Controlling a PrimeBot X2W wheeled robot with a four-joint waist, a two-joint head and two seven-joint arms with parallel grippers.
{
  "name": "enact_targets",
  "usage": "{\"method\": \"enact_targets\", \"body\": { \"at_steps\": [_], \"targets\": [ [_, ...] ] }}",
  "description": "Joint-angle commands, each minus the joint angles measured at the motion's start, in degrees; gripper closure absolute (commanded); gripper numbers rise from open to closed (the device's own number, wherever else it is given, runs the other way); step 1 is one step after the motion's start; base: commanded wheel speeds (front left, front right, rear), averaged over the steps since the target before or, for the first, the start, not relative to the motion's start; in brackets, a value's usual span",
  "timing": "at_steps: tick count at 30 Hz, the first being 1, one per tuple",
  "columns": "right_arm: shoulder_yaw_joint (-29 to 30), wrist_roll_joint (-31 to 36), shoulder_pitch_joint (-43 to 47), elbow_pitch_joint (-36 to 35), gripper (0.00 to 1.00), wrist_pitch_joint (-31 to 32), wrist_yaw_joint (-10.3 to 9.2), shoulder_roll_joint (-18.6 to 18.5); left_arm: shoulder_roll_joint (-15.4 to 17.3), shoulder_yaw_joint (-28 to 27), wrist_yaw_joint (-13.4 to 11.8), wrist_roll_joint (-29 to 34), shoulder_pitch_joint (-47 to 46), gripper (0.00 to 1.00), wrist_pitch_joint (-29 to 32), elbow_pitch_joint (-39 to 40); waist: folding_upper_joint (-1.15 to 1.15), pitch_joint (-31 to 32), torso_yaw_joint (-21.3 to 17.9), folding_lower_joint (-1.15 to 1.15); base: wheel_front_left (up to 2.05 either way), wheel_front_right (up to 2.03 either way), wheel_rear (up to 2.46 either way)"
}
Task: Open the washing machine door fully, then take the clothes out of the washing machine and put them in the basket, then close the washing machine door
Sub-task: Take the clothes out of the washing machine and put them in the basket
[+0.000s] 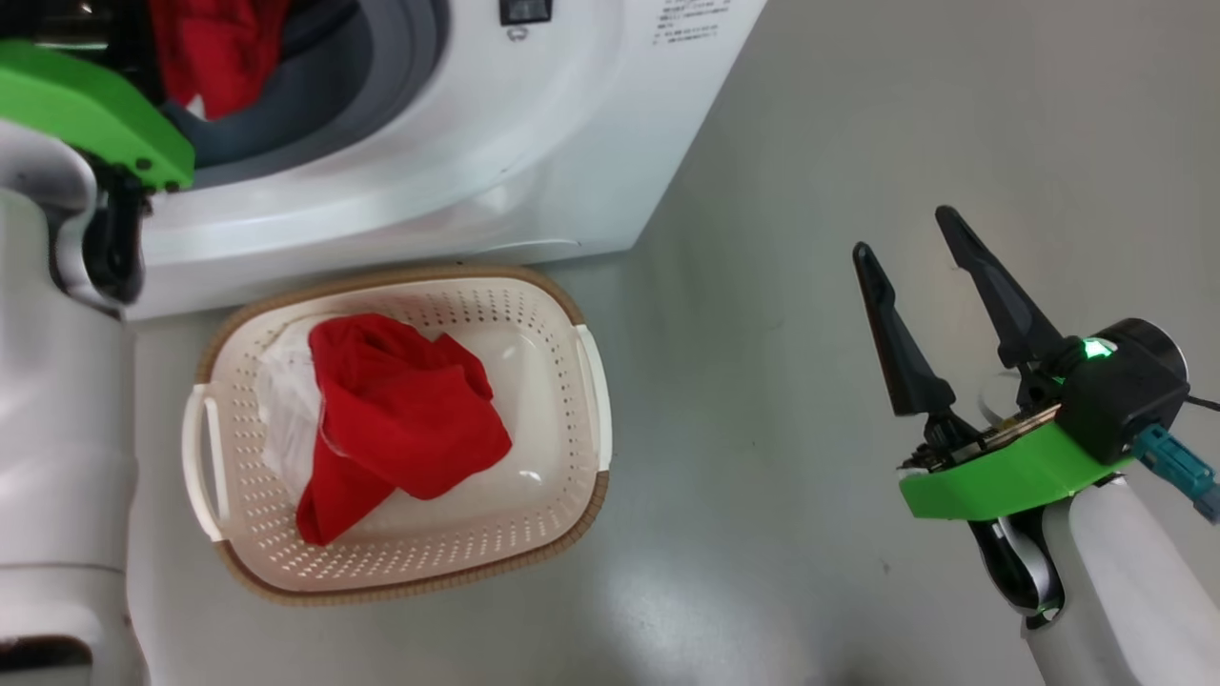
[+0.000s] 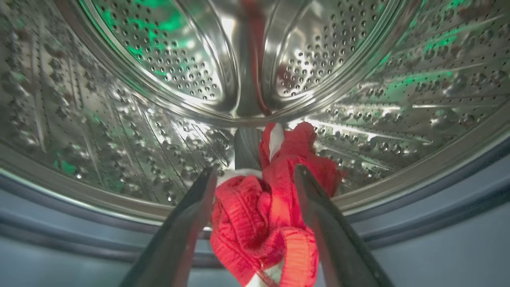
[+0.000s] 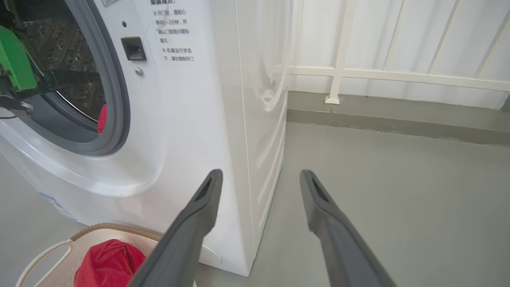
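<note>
The washing machine [image 1: 457, 143] stands open, and red clothes [image 1: 214, 52] lie at the lip of its drum. The washing machine door is out of view. In the left wrist view my left gripper [image 2: 255, 173] is open inside the steel drum [image 2: 159, 59], its fingers on either side of a bunched red and white garment [image 2: 255, 223]. On the floor in front of the machine, the basket [image 1: 419, 276] holds another red garment [image 1: 400, 419]. My right gripper [image 1: 904, 233] hovers open and holds nothing over the floor to the right, also seen as my right gripper [image 3: 261, 173] beside the machine's side.
Grey floor [image 1: 762, 429] stretches to the right of the basket and the machine. A low kerb [image 3: 398, 115] and a white railing [image 3: 358, 73] close the far side. My left arm's green wrist [image 1: 86, 110] sits at the drum opening.
</note>
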State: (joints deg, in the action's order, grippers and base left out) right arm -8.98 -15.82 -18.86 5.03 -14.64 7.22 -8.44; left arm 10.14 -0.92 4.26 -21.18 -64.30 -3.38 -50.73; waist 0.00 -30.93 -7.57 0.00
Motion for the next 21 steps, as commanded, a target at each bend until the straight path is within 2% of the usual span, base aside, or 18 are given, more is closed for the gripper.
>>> {"method": "enact_targets", "body": {
  "at_steps": [1,5,11,20,21],
  "targets": [
    [-1.59,-0.91,-0.1,-0.58,0.0,-0.36,0.26,-0.37,2.69,-0.3,0.83,-0.63,-2.25,0.0,3.56,-1.06,0.0,-1.36,-0.97,0.0,0.0,0.0,0.0],
    [-2.09,-1.4,-0.36,0.26,0.0,-0.36,0.26,-0.33,2.92,0.96,1.09,-0.77,-5.18,0.0,9.72,-4.5,0.0,-1.76,-1.15,0.0,0.0,0.0,0.0],
    [-3.4,-1.75,-0.71,0.92,0.0,-0.36,0.26,-0.14,3.61,2.28,0.98,-0.59,-6.96,0.0,15.86,-8.11,0.0,-1.94,-1.71,0.0,0.0,0.0,0.0],
    [-4.8,-2.6,-1.39,1.09,0.0,-0.36,0.26,0.16,4.8,2.5,0.51,-1.42,-7.15,0.0,19.78,-12.52,0.0,-2.44,-3.85,0.0,0.0,0.0,0.0],
    [-4.84,-2.65,-1.36,1.08,0.0,-0.36,0.26,0.18,4.87,2.55,0.54,-1.48,-7.13,0.05,19.68,-12.74,0.0,-2.46,-4.07,0.0,0.0,0.0,0.0]
  ]
}}
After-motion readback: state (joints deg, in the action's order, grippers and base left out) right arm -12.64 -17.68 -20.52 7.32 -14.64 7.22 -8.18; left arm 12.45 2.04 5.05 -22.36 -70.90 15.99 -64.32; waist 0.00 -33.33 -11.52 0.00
